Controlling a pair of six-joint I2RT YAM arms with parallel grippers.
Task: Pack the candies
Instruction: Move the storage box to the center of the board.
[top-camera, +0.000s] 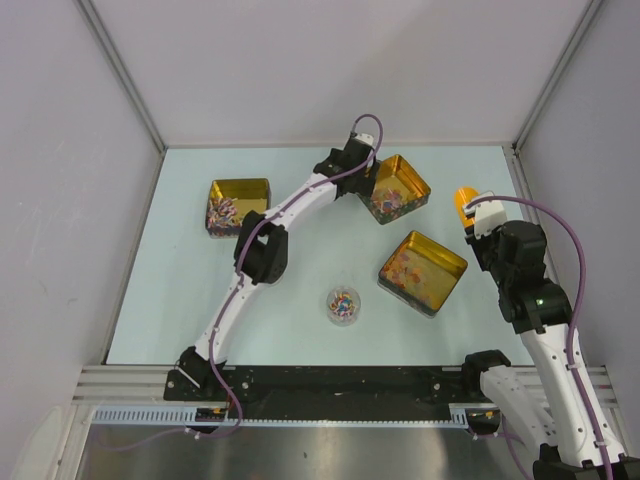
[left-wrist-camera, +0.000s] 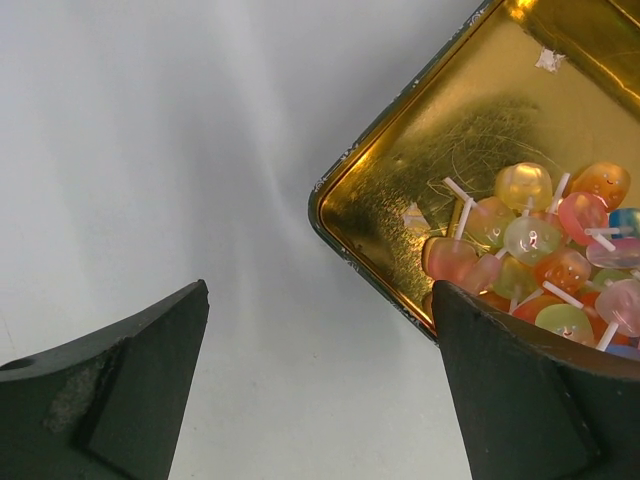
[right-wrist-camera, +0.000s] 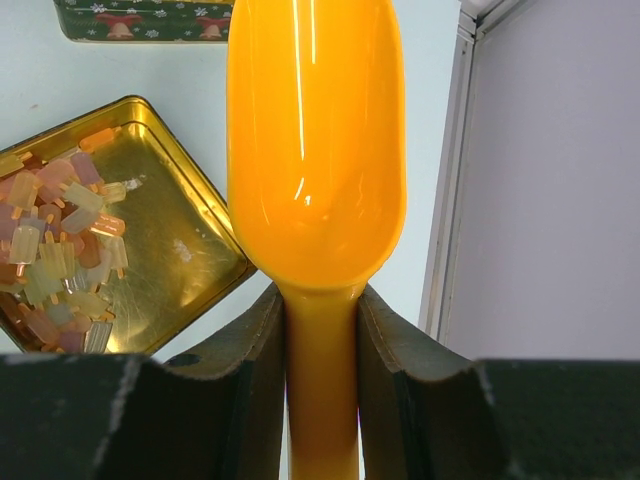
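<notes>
The candies (top-camera: 343, 303) are a small heap of tiny multicoloured sweets in a clear round cup near the front middle of the table. My left gripper (top-camera: 366, 178) is open and empty at the left corner of the back gold tin (top-camera: 397, 188). In the left wrist view it (left-wrist-camera: 320, 292) hovers over bare table beside that tin's corner (left-wrist-camera: 400, 180), which holds lollipop-shaped sweets (left-wrist-camera: 540, 250). My right gripper (top-camera: 472, 224) is shut on the handle of an empty orange scoop (top-camera: 465, 200), held above the table's right side; the wrist view shows the gripper (right-wrist-camera: 320, 312) and scoop bowl (right-wrist-camera: 315, 140).
A second gold tin (top-camera: 423, 272) with pastel sweets lies left of the scoop (right-wrist-camera: 160, 230). A third gold tin (top-camera: 238, 205) with sweets stands at the back left. The back tin's green decorated side (right-wrist-camera: 145, 20) shows beyond the scoop. Enclosure walls and a frame post (right-wrist-camera: 450, 170) stand close on the right.
</notes>
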